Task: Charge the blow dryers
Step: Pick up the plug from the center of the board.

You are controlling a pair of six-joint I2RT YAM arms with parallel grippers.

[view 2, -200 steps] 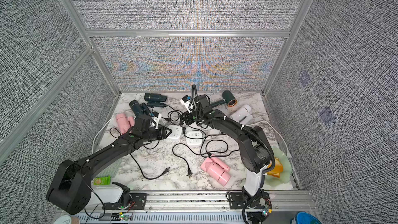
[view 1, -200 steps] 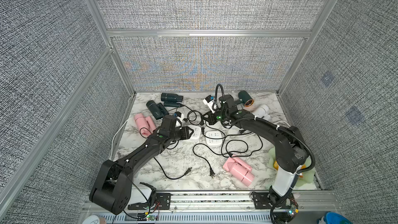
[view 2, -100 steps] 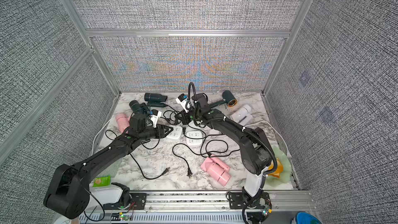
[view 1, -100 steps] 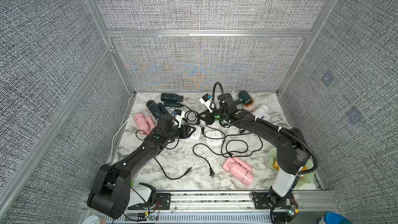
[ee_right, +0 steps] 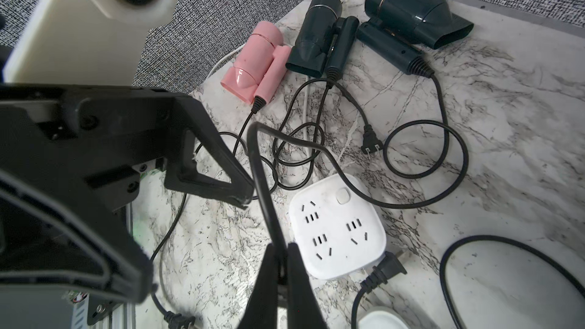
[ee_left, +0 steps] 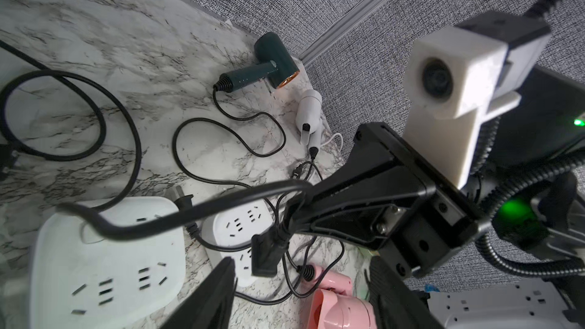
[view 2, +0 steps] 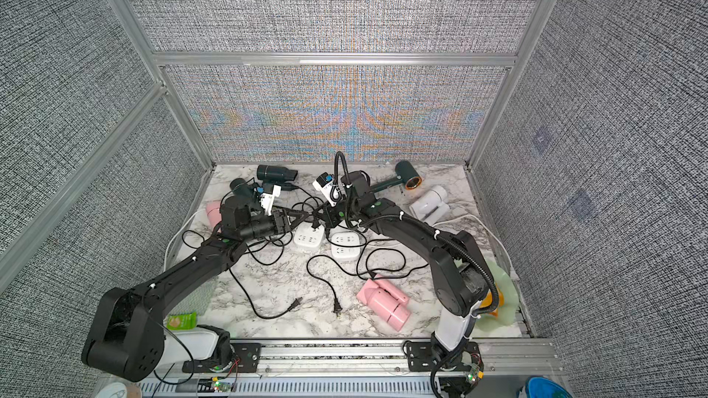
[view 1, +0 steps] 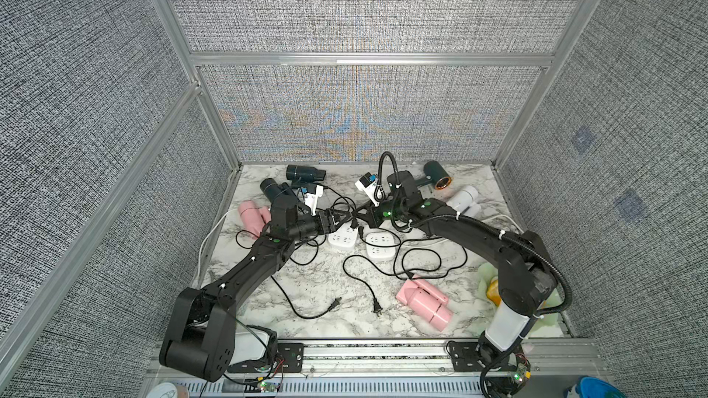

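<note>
1. Right claw [ee_right: 280, 257] pinched shut on a black cord [ee_right: 263, 191], just short of its plug [ee_left: 265, 256]. Plug dangling clear of the table [view 1: 306, 285], over the socket blocks, not seated in any slot.
2. Left claw [ee_left: 302, 280] spread wide, nothing between its jaws, facing the right claw almost tip to tip. One fingertip [ee_right: 240, 193] just beside the held cord; contact not clear.
3. White socket block [view 1: 343, 238] and second socket block [view 1: 381, 245] side by side at mid-table, directly below the two claws.
4. Dark dryer with a flat nozzle [view 1: 304, 173] lying by the back wall on the left side. Second dark dryer [view 1: 272, 188] just beside it, then a pink dryer [view 1: 249, 216], both partly hidden behind the left wrist in both top views.
5. Copper-ringed dark dryer [view 1: 436, 179] at the back on the right side, white dryer [view 1: 464, 197] near it.
6. Second pink dryer [view 1: 421, 300] lying toward the front on the right, well apart from the other five.
7. Black cords looped and crossed over the marble, thickest around the socket blocks.
8. Two loose plugs [view 1: 336, 303] [view 1: 376, 308] flat on the marble near the front, apart from both blocks.
</note>
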